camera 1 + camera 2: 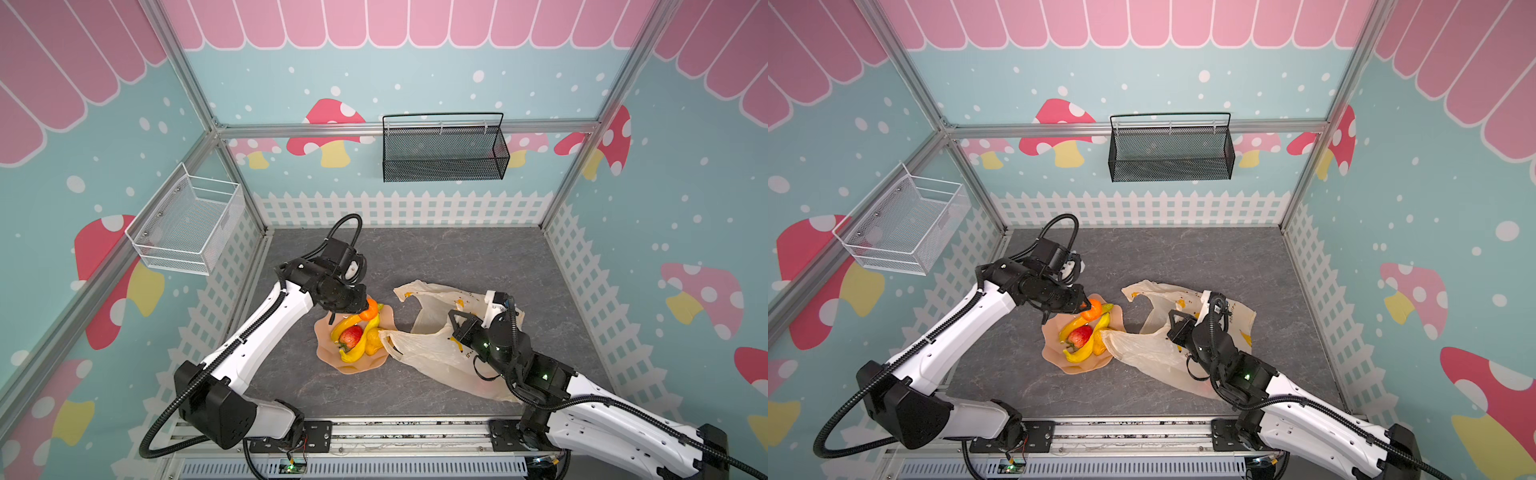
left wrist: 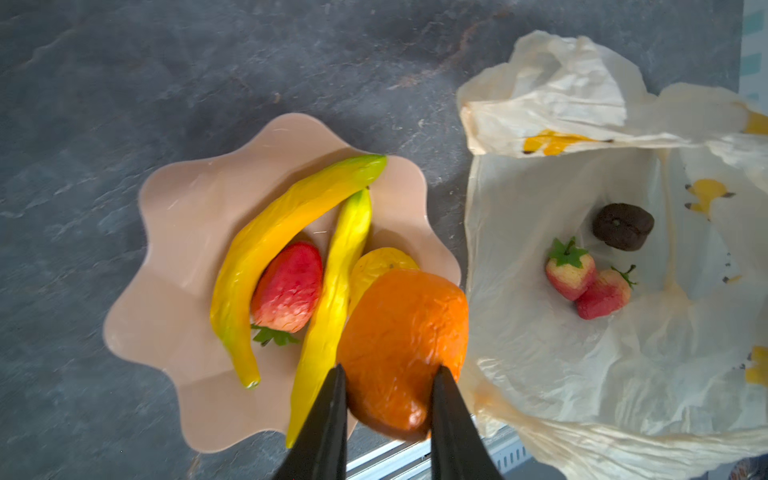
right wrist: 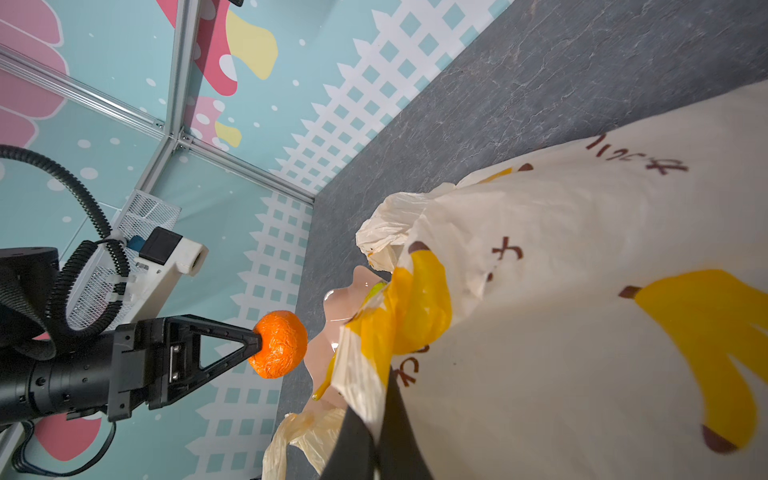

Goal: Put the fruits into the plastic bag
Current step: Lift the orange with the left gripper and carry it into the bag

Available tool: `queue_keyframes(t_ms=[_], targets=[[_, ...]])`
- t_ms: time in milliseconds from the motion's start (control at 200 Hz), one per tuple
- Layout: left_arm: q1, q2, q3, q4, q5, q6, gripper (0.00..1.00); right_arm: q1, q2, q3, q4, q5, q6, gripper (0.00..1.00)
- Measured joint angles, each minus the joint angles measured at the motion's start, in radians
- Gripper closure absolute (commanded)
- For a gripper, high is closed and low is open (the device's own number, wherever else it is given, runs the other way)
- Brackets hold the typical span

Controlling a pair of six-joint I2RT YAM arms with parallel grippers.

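Left fingers (image 3: 245, 345): partly closed and clamped on the orange (image 2: 403, 340), which is held between the tips only by its near side, a shallow hold. The orange appears lifted clear of the peach wavy-edged plate (image 2: 187, 232) lying below and beyond these fingers on the grey bench (image 2: 124, 83). Right fingers (image 3: 351, 453): shut on the rim of the plastic bag (image 2: 540, 374), holding its mouth open towards the left fingers; the opening lies just beside the held orange. Condition of the orange: bright, glossy skin, wrinkled and dented, which suggests a light, soft toy that gives under pressure. Judged prone to slipping out of so shallow a pinch; a hold across its widest part would be safer. Condition of the bag: thin, crinkly, cream and translucent, printed with yellow bananas and dark lettering. It is limp and would likely collapse if the rim were let go. Inside it, past the left fingertips, lie two strawberries (image 2: 569, 268) touching each other, and a dark brown fruit (image 2: 622, 226) near them. On the plate remain two bananas (image 2: 282, 232), one strawberry (image 2: 289, 286) between them, and a pear-like fruit (image 2: 380, 259) partly hidden behind the orange.
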Motion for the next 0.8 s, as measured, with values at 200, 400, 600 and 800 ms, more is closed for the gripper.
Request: queue_keyframes(t_ms=[200, 400, 600, 800], targets=[[-0.094, 0.052, 0.0, 0.099, 0.029, 0.003, 0.79, 0.0, 0.0, 0.0, 0.0, 0.0, 0.0, 1.0], [-0.146, 0.092, -0.005, 0.187, 0.081, -0.013, 0.8, 0.0, 0.0, 0.001, 0.0, -0.004, 0.0, 1.0], [-0.176, 0.093, -0.031, 0.234, 0.124, -0.027, 0.8, 0.0, -0.001, 0.001, 0.0, -0.007, 0.0, 1.0], [-0.219, 0.105, -0.077, 0.259, 0.185, -0.04, 0.81, 0.0, -0.001, 0.001, 0.0, -0.008, 0.0, 1.0]])
